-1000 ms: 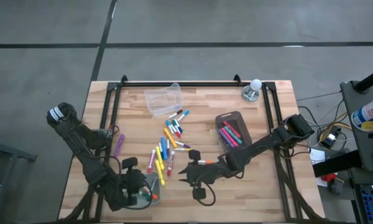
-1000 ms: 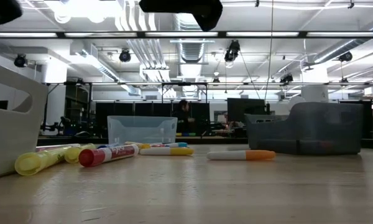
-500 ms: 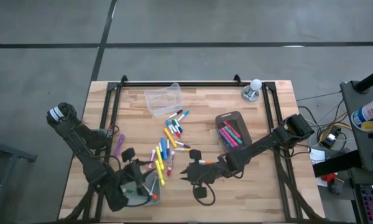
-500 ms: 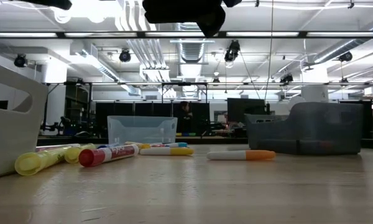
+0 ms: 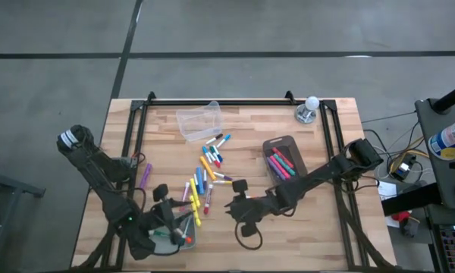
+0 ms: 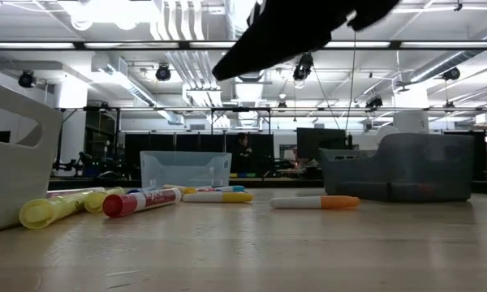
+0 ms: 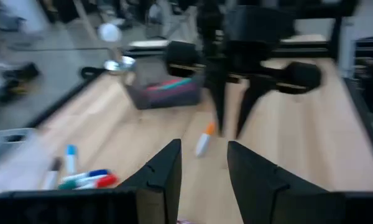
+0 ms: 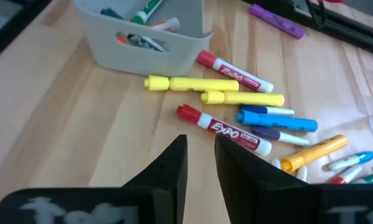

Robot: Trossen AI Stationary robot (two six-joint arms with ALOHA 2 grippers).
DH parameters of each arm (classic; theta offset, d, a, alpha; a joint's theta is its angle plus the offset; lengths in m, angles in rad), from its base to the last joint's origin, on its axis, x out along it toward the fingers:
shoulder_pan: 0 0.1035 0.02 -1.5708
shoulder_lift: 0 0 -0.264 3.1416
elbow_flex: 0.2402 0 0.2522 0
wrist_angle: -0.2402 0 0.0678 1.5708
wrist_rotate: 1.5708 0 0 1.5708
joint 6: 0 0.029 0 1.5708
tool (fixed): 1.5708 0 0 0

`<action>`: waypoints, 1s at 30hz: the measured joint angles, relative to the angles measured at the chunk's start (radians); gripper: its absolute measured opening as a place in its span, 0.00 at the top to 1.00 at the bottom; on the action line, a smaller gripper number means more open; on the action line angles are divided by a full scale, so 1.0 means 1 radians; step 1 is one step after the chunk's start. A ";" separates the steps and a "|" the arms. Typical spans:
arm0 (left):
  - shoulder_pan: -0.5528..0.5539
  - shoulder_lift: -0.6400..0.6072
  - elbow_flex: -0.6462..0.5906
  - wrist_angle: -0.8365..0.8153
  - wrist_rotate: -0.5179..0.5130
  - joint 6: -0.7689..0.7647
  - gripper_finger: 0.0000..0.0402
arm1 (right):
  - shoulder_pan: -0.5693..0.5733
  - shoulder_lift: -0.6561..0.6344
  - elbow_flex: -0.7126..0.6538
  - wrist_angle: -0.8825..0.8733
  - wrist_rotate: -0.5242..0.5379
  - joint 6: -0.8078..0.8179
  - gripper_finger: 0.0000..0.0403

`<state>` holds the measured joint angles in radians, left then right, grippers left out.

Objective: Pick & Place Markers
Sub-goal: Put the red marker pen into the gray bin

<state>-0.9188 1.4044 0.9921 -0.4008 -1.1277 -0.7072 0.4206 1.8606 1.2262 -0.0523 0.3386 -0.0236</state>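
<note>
Several markers [image 5: 201, 178] in mixed colours lie flat on the wooden table [image 5: 318, 227], left of its middle; the right wrist view shows red, yellow and blue ones [image 8: 236, 99]. An orange-and-white marker [image 7: 203, 140] lies alone near the middle. Just over it, my right gripper [image 7: 230, 127] slants down, fingers slightly apart and holding nothing. My left gripper [image 7: 204, 168] hangs open and holding nothing over the light grey bin [image 5: 180, 233] at the near left, which contains a few markers [image 8: 140, 12].
A dark grey bin [image 5: 284, 159] holding pink and red markers stands right of the middle. A clear bin [image 5: 199, 120] sits toward the far edge. A purple marker [image 5: 145, 176] lies by the left rail. A white ball on a stand [image 5: 309, 106] is at the far right.
My left gripper has risen from the light grey bin and tipped up from pointing down to nearly level, facing the table's right. My right gripper has sunk a little toward the orange-and-white marker and rolled. The markers lie as before.
</note>
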 joint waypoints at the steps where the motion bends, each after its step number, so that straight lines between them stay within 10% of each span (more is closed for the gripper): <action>1: 0.000 0.000 -0.008 0.035 0.027 0.021 0.69 | -0.001 0.000 -0.009 0.011 0.000 -0.014 0.79; 17: 0.000 0.000 -0.208 0.846 0.257 0.443 0.69 | -0.147 0.000 -0.074 0.109 -0.042 -0.242 0.52; 24: 0.000 0.000 -0.214 0.880 0.308 0.445 0.69 | -0.268 0.000 -0.069 0.114 -0.366 -0.287 0.52; 30: 0.000 0.000 -0.214 0.880 0.308 0.439 0.69 | -0.289 0.000 -0.069 0.101 -0.428 -0.400 0.52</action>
<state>-0.9192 1.4044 0.7780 0.4789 -0.8196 -0.2677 0.1314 1.8610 1.1572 0.0487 -0.0889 -0.4233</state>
